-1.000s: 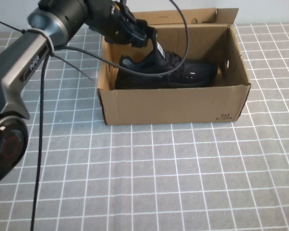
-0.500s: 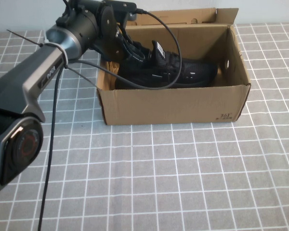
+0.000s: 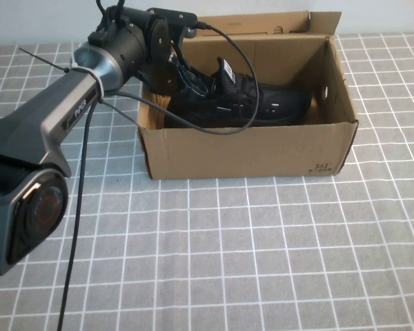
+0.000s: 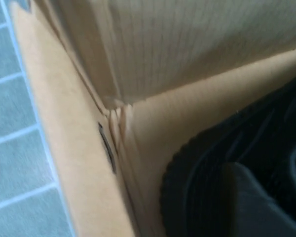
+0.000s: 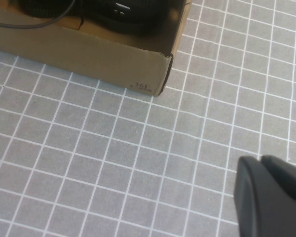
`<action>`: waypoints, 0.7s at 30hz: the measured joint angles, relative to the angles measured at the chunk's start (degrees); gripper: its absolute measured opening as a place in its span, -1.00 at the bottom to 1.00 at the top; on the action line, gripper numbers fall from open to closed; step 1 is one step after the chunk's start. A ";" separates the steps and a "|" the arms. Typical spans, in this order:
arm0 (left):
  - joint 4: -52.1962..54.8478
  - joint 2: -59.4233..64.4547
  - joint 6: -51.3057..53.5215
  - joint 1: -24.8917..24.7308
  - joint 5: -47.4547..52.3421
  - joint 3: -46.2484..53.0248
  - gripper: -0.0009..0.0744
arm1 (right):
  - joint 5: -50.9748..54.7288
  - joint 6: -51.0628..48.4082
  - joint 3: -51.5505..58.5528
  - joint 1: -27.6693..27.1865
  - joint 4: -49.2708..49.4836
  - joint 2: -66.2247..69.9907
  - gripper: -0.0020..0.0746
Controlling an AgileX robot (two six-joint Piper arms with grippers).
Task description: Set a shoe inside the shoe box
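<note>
The black mesh shoe (image 3: 262, 103) lies on its sole inside the brown cardboard shoe box (image 3: 248, 148), toe toward the right end, white tongue label up. My left gripper (image 3: 184, 77) reaches down into the box's left end at the shoe's heel, its tip hidden behind the wrist and cable. In the left wrist view the shoe's ridged heel (image 4: 197, 168) sits close against an inner corner of the box (image 4: 74, 128). My right gripper (image 5: 262, 160) hangs shut and empty over the tiled table, off the box's printed corner (image 5: 140, 88).
The box's lid flap (image 3: 262, 24) stands open at the back. A black cable (image 3: 83, 158) trails from the left arm over the box's left wall. A grey table mat with a white grid (image 3: 248, 262) spreads in front of the box.
The left arm has dropped, sinking its gripper deeper into the box's left end at the heel. The shoe stays in the box. The right arm has not moved.
</note>
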 joint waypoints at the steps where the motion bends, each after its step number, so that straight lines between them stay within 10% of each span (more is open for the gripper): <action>1: 0.41 0.00 0.00 0.00 -0.41 0.00 -0.73 | 0.00 0.00 0.00 0.00 0.00 0.00 -0.99; 21: 2.03 0.87 3.95 0.00 -11.32 0.00 -0.96 | 0.00 0.00 0.00 0.00 0.34 0.00 -0.99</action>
